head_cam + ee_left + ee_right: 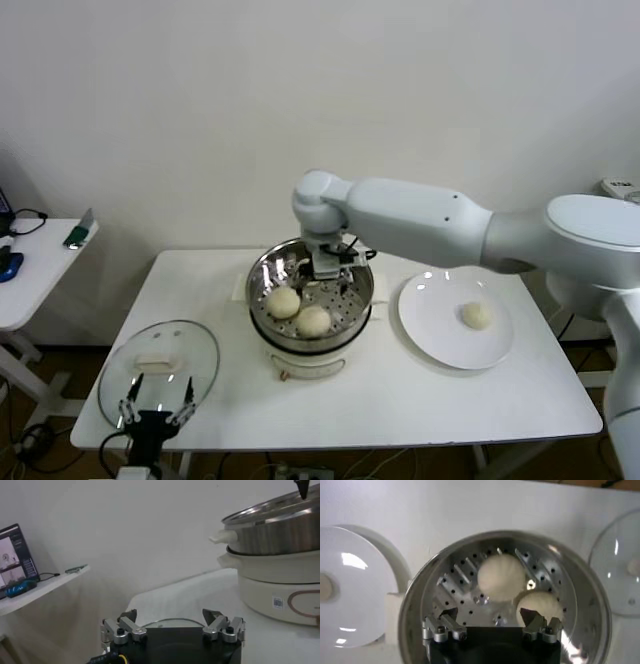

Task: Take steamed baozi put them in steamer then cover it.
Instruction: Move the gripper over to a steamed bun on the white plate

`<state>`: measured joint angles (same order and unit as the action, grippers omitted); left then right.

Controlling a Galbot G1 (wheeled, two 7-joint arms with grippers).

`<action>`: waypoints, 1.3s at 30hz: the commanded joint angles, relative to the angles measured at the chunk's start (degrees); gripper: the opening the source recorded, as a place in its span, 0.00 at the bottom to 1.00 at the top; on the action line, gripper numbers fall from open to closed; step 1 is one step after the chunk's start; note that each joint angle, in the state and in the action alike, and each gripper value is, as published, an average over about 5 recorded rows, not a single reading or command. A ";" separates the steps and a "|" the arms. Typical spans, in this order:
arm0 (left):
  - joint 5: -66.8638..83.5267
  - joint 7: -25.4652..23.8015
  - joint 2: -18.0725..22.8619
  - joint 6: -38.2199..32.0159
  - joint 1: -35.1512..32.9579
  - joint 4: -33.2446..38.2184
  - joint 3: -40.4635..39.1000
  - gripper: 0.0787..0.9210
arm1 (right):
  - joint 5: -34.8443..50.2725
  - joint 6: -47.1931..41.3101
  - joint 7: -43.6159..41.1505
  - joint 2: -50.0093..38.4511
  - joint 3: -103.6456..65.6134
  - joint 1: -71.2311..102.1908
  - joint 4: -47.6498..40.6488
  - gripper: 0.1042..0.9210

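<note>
The steel steamer (262, 278) sits on its white pot base (318, 362) at the table's middle. Two cream baozi (283, 301) (313, 321) lie on its perforated floor, also seen as baozi (501, 576) and baozi (540, 605) in the right wrist view. My right gripper (330, 266) (489, 615) hangs open over the steamer's back part, holding nothing. One more baozi (477, 315) rests on the white plate (440, 335). The glass cover (158, 365) lies flat at the front left. My left gripper (157, 405) (170, 614) stands open just above its near edge.
The right arm reaches across from the right, above the plate and the table (400, 405). A smaller white side table (30, 265) with small items stands to the left, with a lit screen (15, 555) on it. The wall runs close behind.
</note>
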<state>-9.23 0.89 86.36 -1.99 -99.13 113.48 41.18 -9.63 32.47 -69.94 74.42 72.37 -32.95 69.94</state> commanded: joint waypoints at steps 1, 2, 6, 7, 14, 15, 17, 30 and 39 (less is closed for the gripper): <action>-0.09 -0.04 -0.13 -0.06 -0.17 0.43 -0.14 0.88 | 13.46 -13.07 9.30 -9.71 8.21 -8.88 -2.64 0.88; -0.07 -0.04 -0.16 -0.06 -0.18 0.55 -0.18 0.88 | 16.55 -16.40 10.21 -11.56 9.81 -9.99 -2.58 0.88; 0.39 0.09 -0.39 0.10 -0.03 0.95 -0.10 0.88 | 26.15 -29.89 11.02 -19.16 12.11 -11.25 -1.80 0.88; 0.53 0.10 -0.51 0.19 0.02 1.07 -0.05 0.88 | 27.54 -32.50 10.76 -20.95 11.75 -10.70 -1.92 0.88; 0.74 0.10 -1.04 0.44 0.16 2.06 0.28 0.88 | 26.43 -39.05 8.30 -31.12 4.15 -0.86 -5.43 0.88; 0.72 0.11 -1.05 0.44 0.11 2.11 0.33 0.88 | 24.82 -38.93 8.22 -32.24 2.22 1.40 -5.95 0.88; 0.64 0.10 -1.06 0.48 -0.09 2.22 0.40 0.88 | 21.66 -38.64 8.38 -33.90 -1.88 5.58 -6.87 0.88; -1.30 0.20 -0.99 1.27 -1.15 2.56 0.70 0.88 | 4.83 -31.73 5.22 -30.97 -25.60 27.71 -22.41 0.88; -1.51 0.34 -0.66 1.80 -0.43 1.81 0.72 0.88 | -0.46 -29.54 4.80 -25.97 -29.17 30.03 -30.52 0.88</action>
<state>-10.53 1.24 85.62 -0.27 -99.59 115.51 41.88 -4.07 2.10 -64.67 46.69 50.66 -9.47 47.89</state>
